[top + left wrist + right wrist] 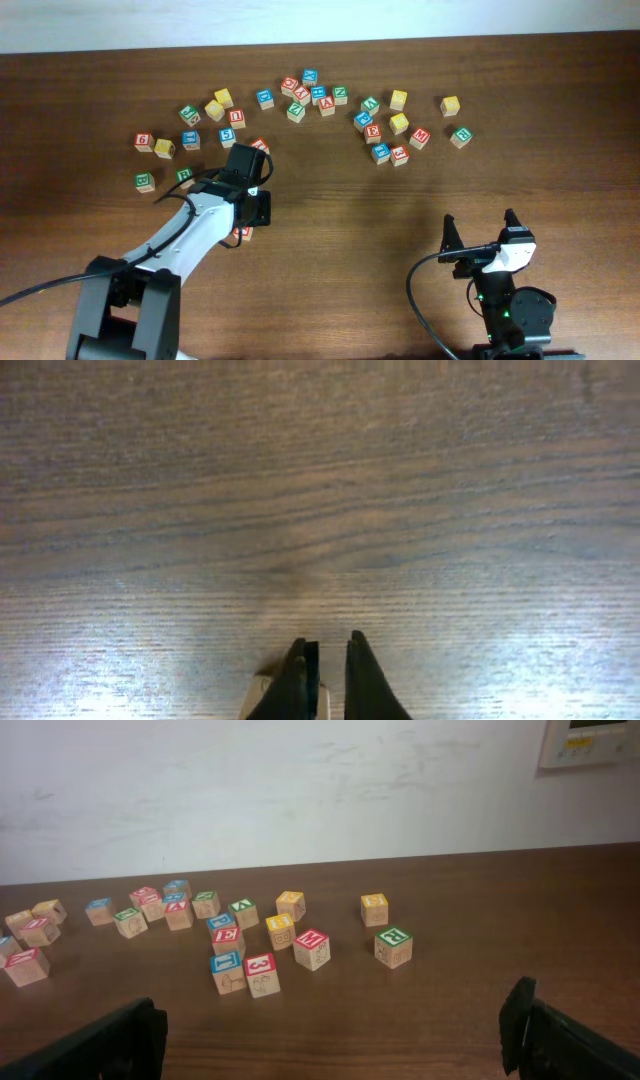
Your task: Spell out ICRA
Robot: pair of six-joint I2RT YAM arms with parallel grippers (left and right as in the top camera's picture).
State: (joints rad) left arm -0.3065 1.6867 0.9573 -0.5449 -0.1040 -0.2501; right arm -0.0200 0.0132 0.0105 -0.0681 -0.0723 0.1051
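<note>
My left gripper (pixel 328 645) points down at bare table, its fingers nearly together with nothing between them. A pale wooden cube (pixel 262 695) shows just behind its left finger, mostly hidden. In the overhead view this cube (pixel 243 235) has a red edge and peeks out under the left gripper (pixel 252 218); its letter is hidden. The green R cube (pixel 393 946) stands at the right end of the cube scatter, also seen from above (pixel 460 136). My right gripper (pixel 480 228) rests wide open near the front edge (pixel 335 1020), far from all cubes. I cannot pick out the other task letters.
Several letter cubes lie in two loose groups along the back, one left (pixel 225 120) and one right (pixel 395 125). A green cube (pixel 145 181) sits alone at the far left. A white wall (pixel 300 780) rises behind the table.
</note>
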